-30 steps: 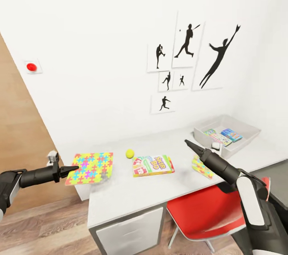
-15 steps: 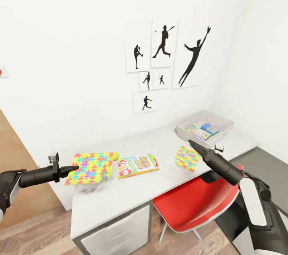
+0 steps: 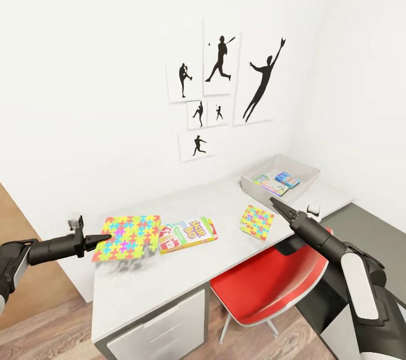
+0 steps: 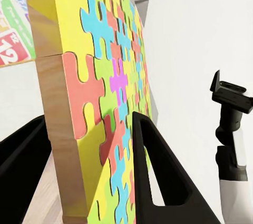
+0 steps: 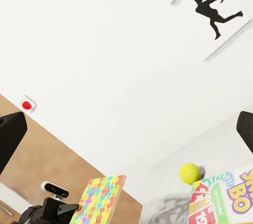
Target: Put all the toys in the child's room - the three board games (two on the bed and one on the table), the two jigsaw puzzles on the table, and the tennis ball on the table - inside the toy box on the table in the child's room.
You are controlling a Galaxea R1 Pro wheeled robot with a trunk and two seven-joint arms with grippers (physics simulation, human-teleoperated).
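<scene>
My left gripper [image 3: 104,237] is shut on the edge of one jigsaw puzzle [image 3: 127,235], held a little above the left end of the table [image 3: 186,270]; the left wrist view has that puzzle [image 4: 105,76] clamped between the fingers [image 4: 158,176]. The SKIP-BO board game [image 3: 188,234] lies flat beside it. The second jigsaw puzzle [image 3: 256,222] lies further right. My right gripper [image 3: 274,202] hovers open above that puzzle, empty. The toy box [image 3: 265,195] at the table's far right holds two board games [image 3: 280,182]. The tennis ball [image 5: 190,173] rests next to the SKIP-BO box [image 5: 224,197].
A red chair [image 3: 265,286] is tucked under the table below my right arm. A lower dark-grey desk [image 3: 366,224] adjoins on the right. The small white object [image 3: 313,212] seen near the toy box is the camera on my right wrist. Baseball silhouette pictures [image 3: 223,86] hang on the white wall.
The whole view has swung, sliding table and pictures leftward in the picture, so the camera moved. Both arms keep their pose, the left still holding the puzzle. The ball slipped behind the held puzzle.
</scene>
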